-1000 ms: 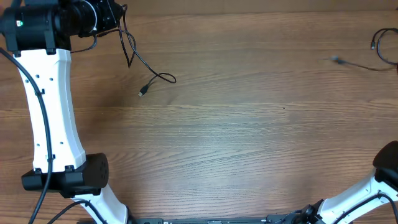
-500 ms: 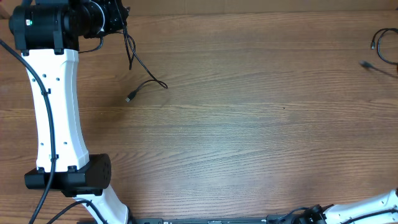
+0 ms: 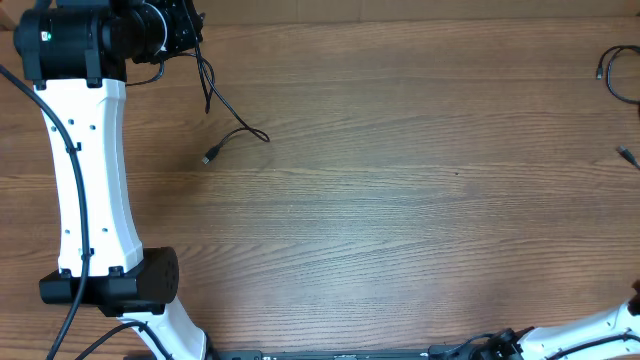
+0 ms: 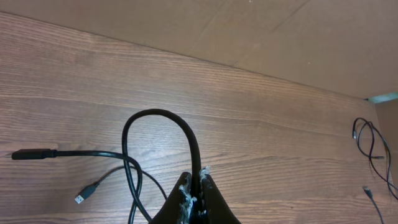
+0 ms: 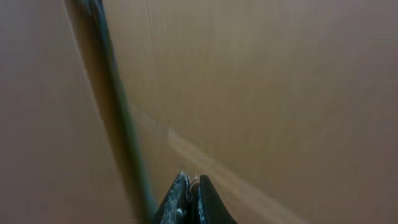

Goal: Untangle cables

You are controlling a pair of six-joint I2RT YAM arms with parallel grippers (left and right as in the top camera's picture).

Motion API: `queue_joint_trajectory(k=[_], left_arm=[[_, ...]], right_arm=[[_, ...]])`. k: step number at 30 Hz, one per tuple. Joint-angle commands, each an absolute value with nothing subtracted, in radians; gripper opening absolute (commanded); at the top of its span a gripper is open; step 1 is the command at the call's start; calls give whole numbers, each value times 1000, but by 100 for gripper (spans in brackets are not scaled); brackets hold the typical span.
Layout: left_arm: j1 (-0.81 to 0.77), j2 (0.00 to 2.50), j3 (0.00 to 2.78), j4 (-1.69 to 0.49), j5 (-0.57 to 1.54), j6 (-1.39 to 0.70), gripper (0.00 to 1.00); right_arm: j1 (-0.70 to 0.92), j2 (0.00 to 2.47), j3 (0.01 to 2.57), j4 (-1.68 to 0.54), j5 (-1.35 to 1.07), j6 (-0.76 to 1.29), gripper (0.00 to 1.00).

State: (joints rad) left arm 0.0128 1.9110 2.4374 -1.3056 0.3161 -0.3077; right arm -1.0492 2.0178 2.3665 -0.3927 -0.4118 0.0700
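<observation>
Overhead view: one left pincer [image 3: 188,30], reached to the far side of the table [image 3: 400,220]. One black cable [image 3: 232,110] trails from it toward my base and ends in a small plug [image 3: 208,158]. One second cable [image 3: 612,82] lies well apart, far off to that pincer's right at the table's edge, with a loose end [image 3: 625,153] nearer my base. My right pincer [image 5: 189,190] is outside this view; only its arm shows. Left wrist view: the left fingers are pressed together on the black cable, which rises ahead of the tips in one arch. Left of the pincer lie two ends, one thick plug [image 4: 28,154] and the small plug, both taken to be this cable's own. The second cable shows far to the right, not touching the first. Right wrist view: heavily blurred. The right fingers are closed against each other, and one greenish gap between the wall panels runs past just to their left. Whether a cable is pinched I cannot tell. Count: two cables, two pincers, four ends seen. Step judged in hand: drawing the two cables apart, nearly complete, as no crossing between them shows. Next move calls for lowering the left cable flat, releasing it, and checking its arch for a self-crossing.
</observation>
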Motion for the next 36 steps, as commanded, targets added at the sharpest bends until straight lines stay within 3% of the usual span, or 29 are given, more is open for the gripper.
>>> queue_joint_trajectory(k=[1, 9, 15, 19, 26, 36], left_arm=[[6, 1879, 2458, -1305, 304, -315, 4], [5, 1879, 2458, -1316, 307, -315, 4], [5, 1879, 2458, -1352, 303, -308, 4], [5, 1879, 2458, -1358, 302, -286, 4], [5, 1879, 2458, -1383, 232, -264, 4], [5, 1879, 2458, -1391, 229, -238, 4]], right_arm=[[-974, 2021, 2206, -399, -420, 27, 4], [-761, 2021, 1855, -409, -421, 26, 4], [-680, 2021, 1765, -573, -468, 154, 4], [-680, 2021, 1709, -710, -499, 104, 4], [-809, 2021, 1649, -942, -503, -34, 4], [-1097, 2021, 1640, -758, -450, 142, 4]])
